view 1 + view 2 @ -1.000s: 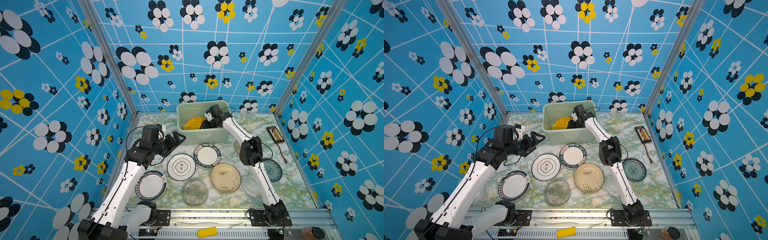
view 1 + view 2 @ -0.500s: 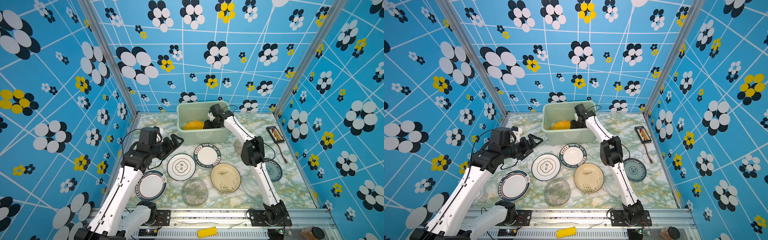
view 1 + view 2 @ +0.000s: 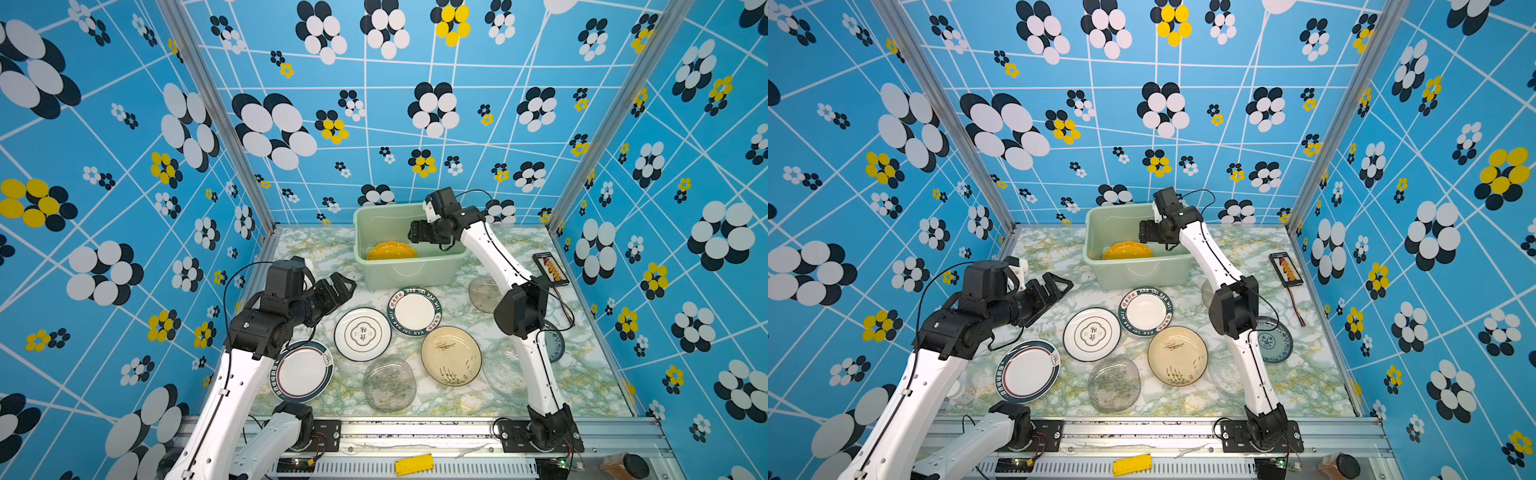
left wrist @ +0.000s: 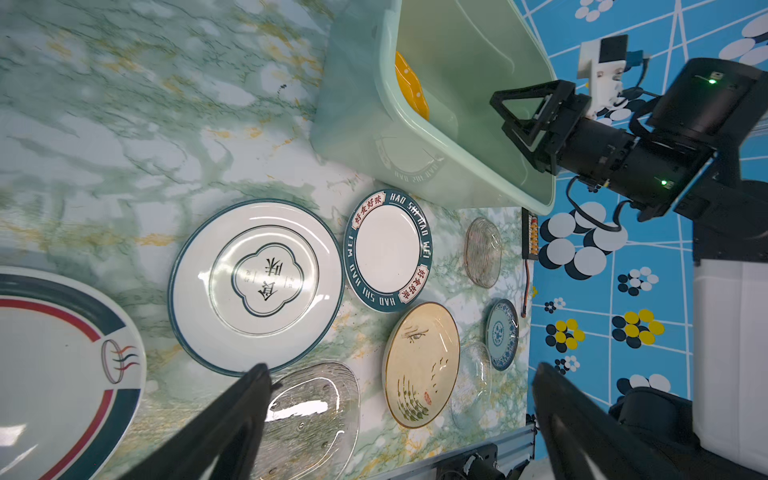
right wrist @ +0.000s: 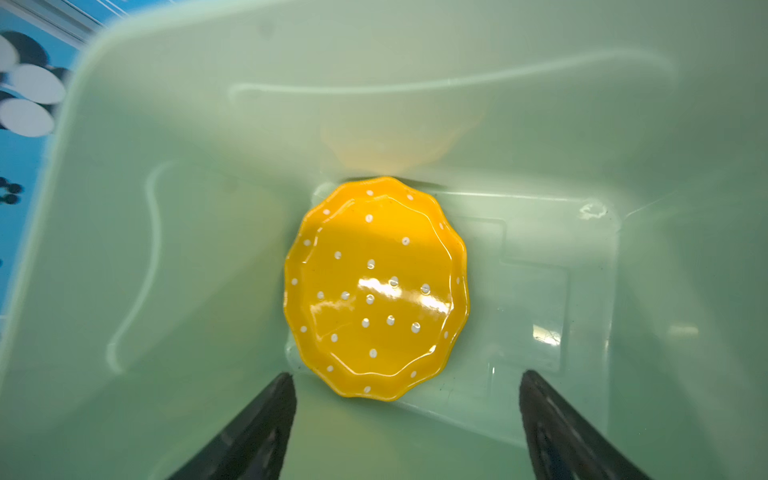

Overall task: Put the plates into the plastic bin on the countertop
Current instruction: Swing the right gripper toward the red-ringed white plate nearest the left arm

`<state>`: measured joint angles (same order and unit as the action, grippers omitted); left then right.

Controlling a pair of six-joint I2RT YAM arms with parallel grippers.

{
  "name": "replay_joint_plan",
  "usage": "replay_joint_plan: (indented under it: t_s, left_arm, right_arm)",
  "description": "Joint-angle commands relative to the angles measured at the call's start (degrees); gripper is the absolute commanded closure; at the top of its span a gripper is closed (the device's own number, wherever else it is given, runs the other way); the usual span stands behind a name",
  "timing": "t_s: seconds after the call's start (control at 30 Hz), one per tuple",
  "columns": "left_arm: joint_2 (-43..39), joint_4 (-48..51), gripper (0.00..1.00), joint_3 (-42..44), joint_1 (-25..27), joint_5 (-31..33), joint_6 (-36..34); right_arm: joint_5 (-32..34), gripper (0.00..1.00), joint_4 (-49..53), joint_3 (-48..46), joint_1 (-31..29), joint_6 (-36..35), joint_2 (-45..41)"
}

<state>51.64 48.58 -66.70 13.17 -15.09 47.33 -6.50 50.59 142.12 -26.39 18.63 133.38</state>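
Starting at the front edge of the marble-patterned counter [image 3: 316, 253]: finding a clear ribbed glass plate [image 3: 389, 384] lying flat, with a white round plate with a red-and-dark-green rim [image 3: 303, 371] toward the front-left corner and a beige round plate with a grass drawing [image 3: 451, 355] on its right. Moving mid-counter: finding a white round plate with a thin dark rim and a clover emblem [image 3: 362, 334] just beside a white round plate with a dark lettered rim [image 3: 414, 311], and a smoky glass plate [image 3: 482, 293] just off the bin's front-right corner. Hovering over the counter's left side with the black left gripper [image 3: 340, 286], jaws spread fully and carrying nothing, with the emblem plate lying just right of and in front of it. Reaching the back edge: seeing a yellow scalloped white-dotted plate [image 5: 376, 291] resting on the floor of the pale mint-green rectangular plastic bin [image 3: 399, 272], toward its left wall. Hanging over the bin's right half with the black right gripper [image 5: 405, 378], jaws wide apart and gripping nothing, with the yellow plate straight ahead, clear of both fingers. Judging the left arm nearer the emblem plate and the right arm nearer the smoky one; being round, offering no long axis.
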Motion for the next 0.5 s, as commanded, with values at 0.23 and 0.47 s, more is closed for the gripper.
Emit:
replay_joint_plan:
  t_s: [0.23, 0.47]
  left_arm:
    - [-8.2, 10.8, 0.01, -1.0, 0.3, 2.2, -0.7]
    - [-9.4, 14.0, 0.01, 2.5, 0.4, 1.3, -4.6]
  right_arm:
    - [0.8, 0.21, 6.4, -3.8, -3.4, 6.0, -19.0]
    - [-3.1, 0.22, 11.0, -15.9, -4.8, 12.2, -29.7]
